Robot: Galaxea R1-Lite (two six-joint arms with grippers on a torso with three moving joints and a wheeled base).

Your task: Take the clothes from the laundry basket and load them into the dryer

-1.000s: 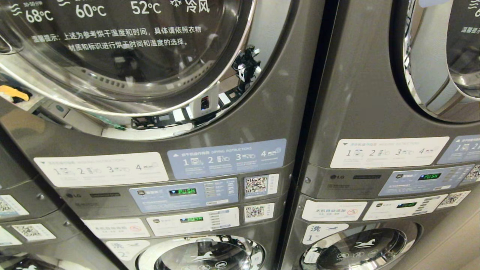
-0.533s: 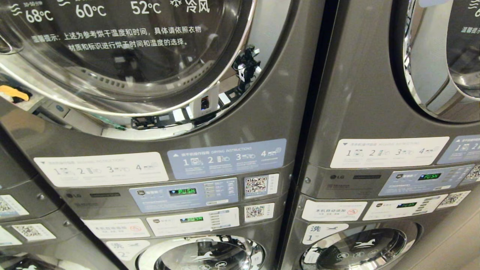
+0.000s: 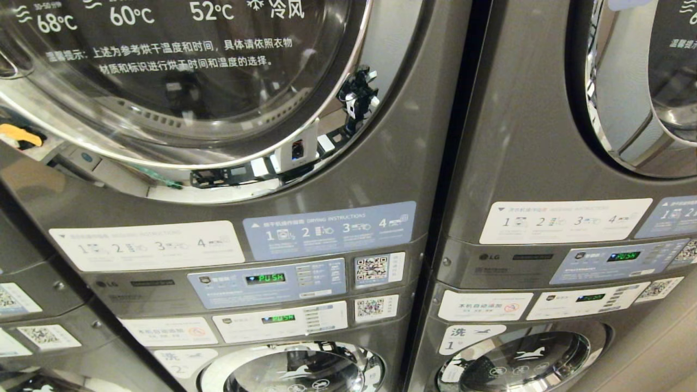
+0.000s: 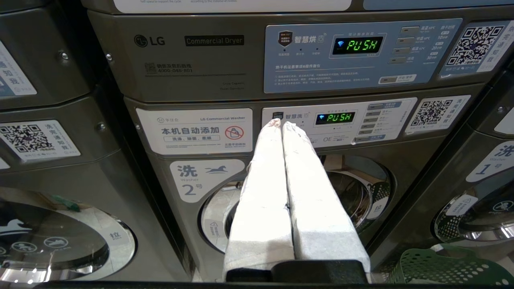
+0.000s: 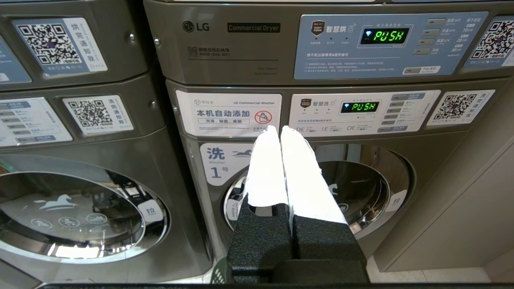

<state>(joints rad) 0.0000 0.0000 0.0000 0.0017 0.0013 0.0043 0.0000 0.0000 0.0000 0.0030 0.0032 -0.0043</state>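
Head view is all stacked LG machines, dryer door (image 3: 179,81) glass printed 68°C, 60°C, 52°C, panels glowing PUSH. My left gripper (image 4: 281,125) is pinched shut on nothing before washer 2 (image 4: 297,200), laundry basket (image 4: 441,267) just beside it, low, clothes not visible. My right gripper (image 5: 279,129), closed and empty, faces washer 1 (image 5: 321,188).

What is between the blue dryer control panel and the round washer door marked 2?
The white washer control strip with green PUSH display, seen in the left wrist view.

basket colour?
Green, with lattice-holed walls; the laundry basket shows best in the left wrist view, by washer 2.
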